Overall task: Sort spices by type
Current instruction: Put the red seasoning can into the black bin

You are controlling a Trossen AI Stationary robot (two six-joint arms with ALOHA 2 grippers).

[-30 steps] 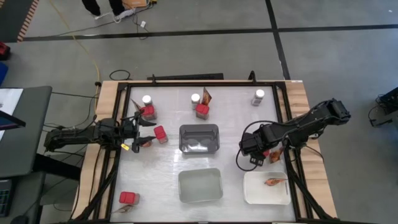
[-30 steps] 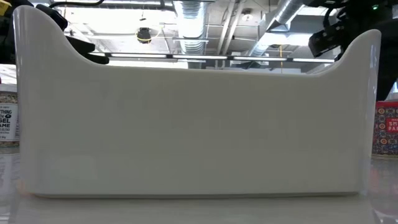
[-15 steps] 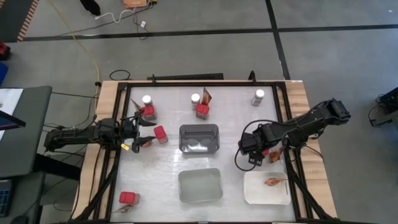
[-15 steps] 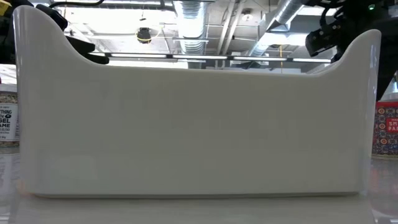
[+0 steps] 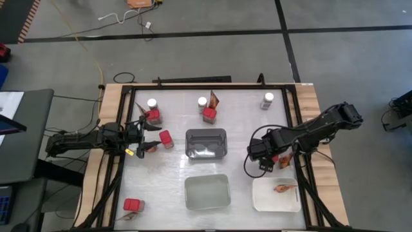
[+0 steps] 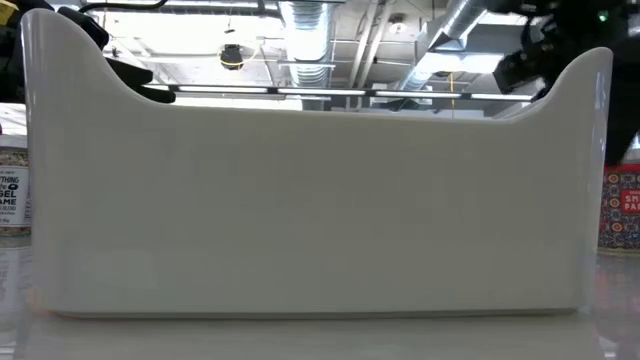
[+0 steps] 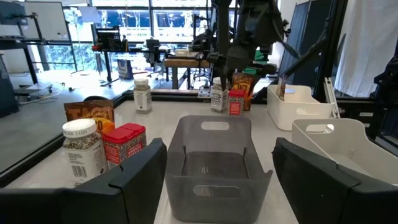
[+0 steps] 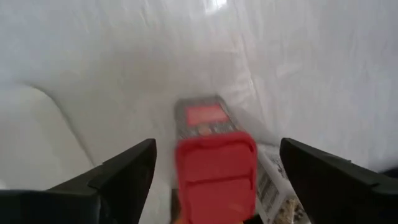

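Observation:
My right gripper (image 5: 261, 166) hangs open over the table's right side. In the right wrist view, my right gripper (image 8: 217, 149) has its fingers wide on either side of a red boxy container (image 8: 214, 171) without touching it. That red container (image 5: 283, 160) stands on the table beside the right gripper. My left gripper (image 5: 149, 137) is open at the left, level, pointing toward the grey tray (image 7: 214, 158). A second red container (image 5: 166, 139) stands just past its fingertips. An orange-brown packet (image 5: 282, 188) lies in the white tray (image 5: 259, 196) at the near right.
Along the far side stand a jar (image 5: 152, 103) with a red box (image 5: 154, 116), a jar (image 5: 202, 102) with a packet (image 5: 214, 98) and red box (image 5: 209, 115), and a lone jar (image 5: 268, 100). A red box (image 5: 132, 205) sits near left. A white tray (image 5: 207, 201) fills the low view.

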